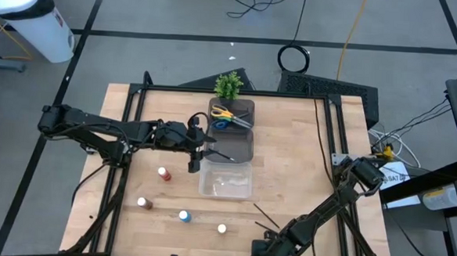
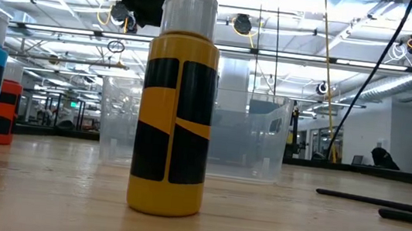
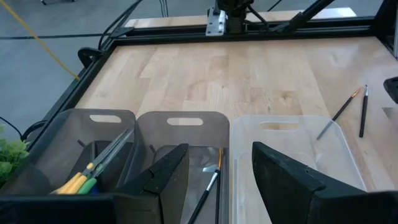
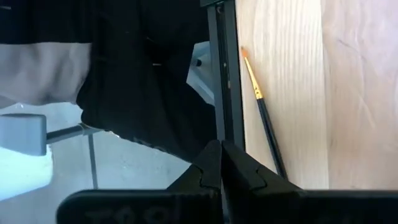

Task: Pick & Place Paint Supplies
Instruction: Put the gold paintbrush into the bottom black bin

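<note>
The left gripper (image 1: 202, 148) hangs over the middle of the table, above the near edge of the dark bins, with its fingers (image 3: 166, 177) spread apart and nothing between them. In the left wrist view two brushes lie in the middle dark bin (image 3: 183, 121), and the scissors (image 1: 231, 117) sit in the far dark bin (image 3: 93, 118) next to the plant (image 1: 228, 84). The clear bin (image 1: 226, 180) stands just beside the dark ones, nearer the front edge.

Four bottles stand apart on the bare wood to the left and in front of the clear bin: red (image 1: 163, 174), brown (image 1: 143, 203), blue (image 1: 184, 217) and yellow-orange. Two brushes (image 1: 265, 217) lie on the table right of the clear bin.

The right gripper (image 1: 263, 251) rests at the front edge of the table, its fingers (image 4: 211, 165) pressed together on nothing, with one brush (image 4: 264, 115) lying on the wood close beside it
</note>
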`<act>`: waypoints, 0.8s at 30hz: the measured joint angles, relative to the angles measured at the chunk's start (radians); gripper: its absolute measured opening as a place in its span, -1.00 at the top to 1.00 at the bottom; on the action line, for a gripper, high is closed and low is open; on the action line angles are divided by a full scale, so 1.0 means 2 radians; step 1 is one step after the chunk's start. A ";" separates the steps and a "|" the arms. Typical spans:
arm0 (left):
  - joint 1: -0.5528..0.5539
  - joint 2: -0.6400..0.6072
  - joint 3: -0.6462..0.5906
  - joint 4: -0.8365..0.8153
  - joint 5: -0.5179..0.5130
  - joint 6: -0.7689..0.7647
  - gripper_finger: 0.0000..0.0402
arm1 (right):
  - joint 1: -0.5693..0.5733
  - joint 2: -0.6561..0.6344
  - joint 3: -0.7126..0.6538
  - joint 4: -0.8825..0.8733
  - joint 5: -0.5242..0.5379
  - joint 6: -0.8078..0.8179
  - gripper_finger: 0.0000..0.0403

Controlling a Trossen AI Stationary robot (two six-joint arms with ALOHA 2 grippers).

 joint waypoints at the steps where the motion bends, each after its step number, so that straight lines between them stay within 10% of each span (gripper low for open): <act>1: 0.000 0.000 0.000 -0.001 0.000 0.000 0.06 | 0.000 0.000 0.000 -0.001 -0.001 0.005 1.00; 24: 0.000 0.000 0.000 -0.007 0.001 -0.012 0.06 | 0.005 -0.003 -0.002 -0.213 0.088 -0.001 1.00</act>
